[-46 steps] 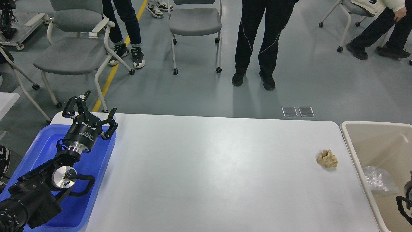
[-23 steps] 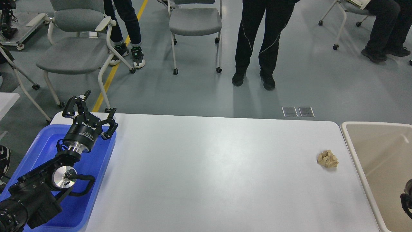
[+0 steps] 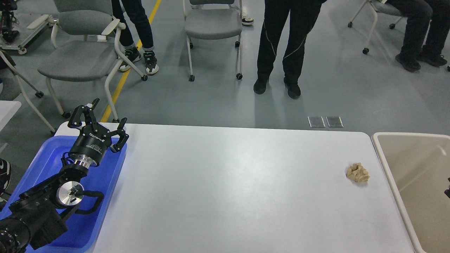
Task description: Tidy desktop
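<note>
The white desktop (image 3: 228, 189) fills the middle of the head view. A crumpled tan paper ball (image 3: 358, 173) lies on it near the right end, close to the beige bin (image 3: 415, 154). My left gripper (image 3: 100, 121) is open and empty, raised over the far right corner of the blue tray (image 3: 44, 160) at the left end, far from the paper ball. Of my right arm only a dark sliver (image 3: 448, 191) shows at the right edge over the bin; its gripper is out of view.
Grey wheeled chairs (image 3: 81, 59) and several standing people (image 3: 286, 45) are on the floor beyond the table's far edge. The corner of another white table (image 3: 7, 109) shows at far left. The visible inside of the bin shows nothing in it.
My right arm has drawn back out past the right edge. The clear crumpled plastic seen in the bin a second ago no longer shows. My left arm has not moved.
</note>
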Action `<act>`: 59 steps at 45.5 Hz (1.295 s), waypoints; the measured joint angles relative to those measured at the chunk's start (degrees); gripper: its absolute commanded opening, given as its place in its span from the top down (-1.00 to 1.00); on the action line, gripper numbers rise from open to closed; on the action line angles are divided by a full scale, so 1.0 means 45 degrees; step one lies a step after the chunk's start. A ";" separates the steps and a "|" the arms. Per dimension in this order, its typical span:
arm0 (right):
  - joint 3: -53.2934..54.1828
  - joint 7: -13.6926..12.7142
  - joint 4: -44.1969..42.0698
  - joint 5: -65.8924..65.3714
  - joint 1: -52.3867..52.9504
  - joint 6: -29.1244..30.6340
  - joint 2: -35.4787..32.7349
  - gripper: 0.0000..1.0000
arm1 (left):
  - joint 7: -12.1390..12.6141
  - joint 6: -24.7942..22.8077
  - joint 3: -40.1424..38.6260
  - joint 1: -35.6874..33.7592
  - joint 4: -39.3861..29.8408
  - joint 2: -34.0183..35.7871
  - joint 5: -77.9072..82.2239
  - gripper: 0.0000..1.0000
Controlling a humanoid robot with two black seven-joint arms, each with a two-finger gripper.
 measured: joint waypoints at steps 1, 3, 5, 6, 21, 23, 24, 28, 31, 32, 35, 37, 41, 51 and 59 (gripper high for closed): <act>0.0183 0.0028 0.0112 0.0004 -0.0034 0.0068 -0.0070 -1.00 | 0.0000 0.0000 0.0000 0.0000 0.0000 0.0000 0.0001 -0.97; 0.0609 0.0086 0.0406 0.0012 -0.0139 0.0260 -0.0239 -1.00 | -0.0001 0.0000 0.0000 0.0000 0.0000 0.0000 0.0000 -0.97; 0.0996 0.0143 0.0754 0.0018 -0.0260 0.0496 -0.0416 -1.00 | -0.0003 0.0000 0.0000 0.0000 0.0000 0.0000 0.0000 -0.97; 0.1142 0.0167 0.0897 0.0022 -0.0312 0.0590 -0.0488 -1.00 | -0.0003 0.0000 0.0000 0.0000 0.0000 0.0000 0.0000 -0.97; 0.3269 0.1000 0.3512 -0.0063 -0.1395 0.2053 -0.1404 -1.00 | -0.0004 0.0000 0.0000 -0.0003 0.0000 0.0000 -0.0001 -0.97; 0.3459 0.1111 0.3894 -0.0113 -0.1548 0.2135 -0.1457 -1.00 | -0.0004 0.0000 0.0000 -0.0005 -0.0001 0.0000 0.0001 -0.97; 0.3581 0.1187 0.4167 -0.0165 -0.1654 0.2176 -0.1489 -1.00 | -0.0004 0.0000 0.0000 -0.0006 -0.0001 0.0000 0.0003 -0.97; 0.3889 0.1357 0.4961 -0.0406 -0.1930 0.2217 -0.1525 -1.00 | -0.0004 0.0000 0.0000 -0.0008 0.0000 0.0000 0.0002 -0.97; 0.4136 0.1464 0.5587 -0.0759 -0.2126 0.2128 -0.1524 -1.00 | -0.0004 0.0000 0.0000 -0.0009 0.0001 0.0000 0.0000 -0.97; 0.4192 0.1483 0.5722 -0.0846 -0.2163 0.2080 -0.1504 -1.00 | -0.0004 0.0000 0.0000 -0.0009 0.0000 0.0000 0.0003 -0.97; 0.4461 0.1547 0.6307 -0.1368 -0.2299 0.1753 -0.1362 -1.00 | -0.0003 0.0000 0.0000 -0.0011 0.0000 0.0000 0.0003 -0.97; 0.4707 0.1586 0.6719 -0.1857 -0.2400 0.1445 -0.1237 -1.00 | -0.0003 0.0000 0.0000 -0.0011 0.0000 0.0000 0.0003 -0.97; 0.5197 0.1625 0.7448 -0.2795 -0.2607 0.0944 -0.0919 -1.00 | -0.0004 -0.0001 0.0000 -0.0011 0.0000 0.0001 0.0003 -0.97; 0.6634 0.1694 0.9266 -0.5620 -0.3290 -0.0090 0.0409 -1.00 | -0.0004 -0.0001 0.0000 -0.0009 0.0002 0.0000 0.0002 -0.97; 0.7087 0.1695 0.9959 -0.6634 -0.3567 -0.0412 0.1254 -1.00 | -0.0003 -0.0001 0.0000 -0.0008 0.0000 -0.0001 0.0003 -0.97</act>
